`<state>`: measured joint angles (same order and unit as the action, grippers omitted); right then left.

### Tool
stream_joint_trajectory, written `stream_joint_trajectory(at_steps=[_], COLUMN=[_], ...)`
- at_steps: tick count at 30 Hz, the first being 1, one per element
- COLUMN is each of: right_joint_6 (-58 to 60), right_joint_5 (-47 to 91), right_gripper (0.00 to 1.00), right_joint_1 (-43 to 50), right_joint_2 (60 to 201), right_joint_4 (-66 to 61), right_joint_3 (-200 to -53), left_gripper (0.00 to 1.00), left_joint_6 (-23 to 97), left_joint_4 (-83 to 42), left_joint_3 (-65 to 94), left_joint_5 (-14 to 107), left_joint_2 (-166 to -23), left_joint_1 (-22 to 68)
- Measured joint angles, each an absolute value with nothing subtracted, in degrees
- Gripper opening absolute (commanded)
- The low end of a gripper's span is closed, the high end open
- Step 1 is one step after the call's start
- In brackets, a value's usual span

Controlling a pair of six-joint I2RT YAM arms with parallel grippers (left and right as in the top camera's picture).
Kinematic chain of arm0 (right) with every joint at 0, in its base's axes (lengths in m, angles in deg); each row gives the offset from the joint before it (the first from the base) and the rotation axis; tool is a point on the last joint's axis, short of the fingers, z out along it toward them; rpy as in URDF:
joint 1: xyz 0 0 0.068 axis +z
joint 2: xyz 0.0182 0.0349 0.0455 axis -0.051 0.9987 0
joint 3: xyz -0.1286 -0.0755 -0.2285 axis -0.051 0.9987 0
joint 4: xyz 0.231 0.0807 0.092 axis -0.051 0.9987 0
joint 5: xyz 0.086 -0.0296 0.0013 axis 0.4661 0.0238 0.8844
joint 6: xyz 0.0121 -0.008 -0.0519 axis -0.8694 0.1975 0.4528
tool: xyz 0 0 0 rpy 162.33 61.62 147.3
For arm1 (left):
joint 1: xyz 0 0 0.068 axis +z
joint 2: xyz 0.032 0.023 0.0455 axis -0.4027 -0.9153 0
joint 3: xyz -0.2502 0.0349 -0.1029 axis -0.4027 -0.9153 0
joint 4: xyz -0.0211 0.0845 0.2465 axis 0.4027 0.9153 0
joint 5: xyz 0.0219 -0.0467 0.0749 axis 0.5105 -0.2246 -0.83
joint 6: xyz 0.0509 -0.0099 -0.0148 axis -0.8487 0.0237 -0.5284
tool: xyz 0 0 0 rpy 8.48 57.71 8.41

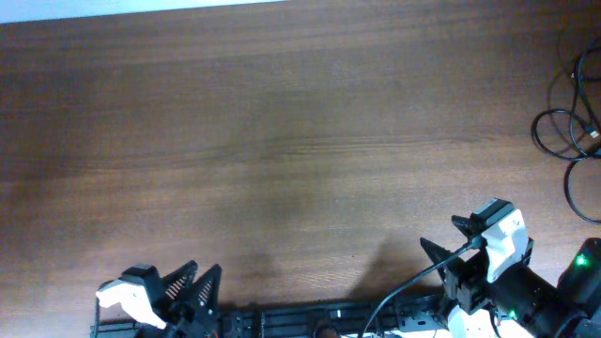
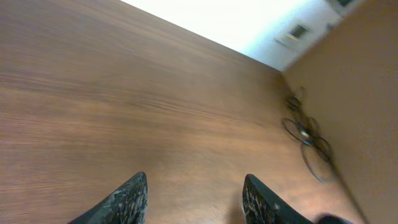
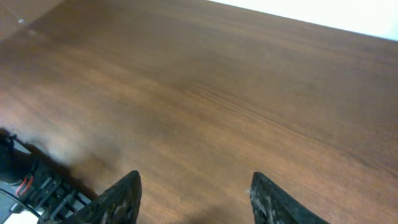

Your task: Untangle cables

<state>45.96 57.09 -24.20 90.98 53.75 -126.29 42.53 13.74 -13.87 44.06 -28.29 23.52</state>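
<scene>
Wood desk (image 1: pixel 282 141) carries cables (image 1: pixel 573 141) looped at its right edge. Left pincer (image 1: pixel 199 280) and right pincer (image 1: pixel 443 237) gape released, empty; send the right one over, pinching one outer loop.

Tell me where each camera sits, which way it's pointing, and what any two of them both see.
Overhead: above the table, looking straight down; left gripper and right gripper at the bottom edge, cables at the right edge.
Left wrist: on the left arm, looking across the wood toward the cables; its open jaws show below.
Right wrist: on the right arm, facing the tabletop; open jaws below, no cables in view.
Shared: overhead and left wrist both show the cables.
</scene>
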Motion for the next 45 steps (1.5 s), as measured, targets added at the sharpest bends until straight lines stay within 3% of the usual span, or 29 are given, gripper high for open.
stream_joint_trajectory(at_steps=[11, 20, 25, 26, 27, 32, 34, 36, 38, 39, 45], right_joint_6=[43.6, 43.3, 42.2, 41.5, 40.2, 35.1, 34.3, 33.6, 33.3, 33.2, 33.0], right_joint_5=[48.6, 47.0, 47.4, 47.9, 48.8, 49.8, 48.9, 48.1, 47.6, 47.6, 46.9], right_gripper=[0.57, 0.59, 0.66, 0.73, 0.99, 0.99, 0.99, 0.99, 0.99, 0.99, 0.99], right_joint_1=[-24.2, -24.2, -24.2, -24.2, -24.2, -24.2, -24.2, -24.2, -24.2, -24.2, -24.2], right_joint_2=[91.0, 90.9, 90.9, 90.9, 90.9, 91.1, 91.1, 91.0, 91.0, 91.0, 91.0], right_joint_4=[54.0, 42.3, 35.4, 33.1, 29.0, 11.4, 6.2, 1.7, -1.4, -1.8, 1.3], right_joint_3=[-125.1, -117.4, -108.9, -107.0, -105.0, -100.7, -100.7, -100.7, -100.7, -100.7, -100.7], left_gripper=[0.54, 0.55, 0.56, 0.56, 0.56, 0.55, 0.60, 0.73, 0.94, 0.99, 0.99], left_joint_6=[42.1, 41.9, 41.9, 41.9, 41.9, 41.9, 41.9, 41.9, 41.6, 41.2, 41.3], left_joint_4=[13.9, 17.1, 19.4, 19.4, 19.5, 19.6, 19.6, 19.2, 18.1, 17.3, 11.6], left_joint_3=[-9.6, -9.0, -9.0, -9.0, -9.0, -8.9, -8.9, -8.9, -8.9, -8.9, -8.9], left_joint_5=[19.3, 11.9, 11.1, 11.0, 10.9, 10.6, 10.2, 9.7, 9.5, 9.6, 13.4], left_joint_2=[-28.3, -28.3, -28.3, -28.3, -28.3, -28.3, -28.5, -29.7, -31.1, -31.5, -32.3], left_joint_1=[23.5, 23.5, 23.5, 23.5, 23.5, 23.5, 23.5, 23.5, 23.5, 23.5, 23.5])
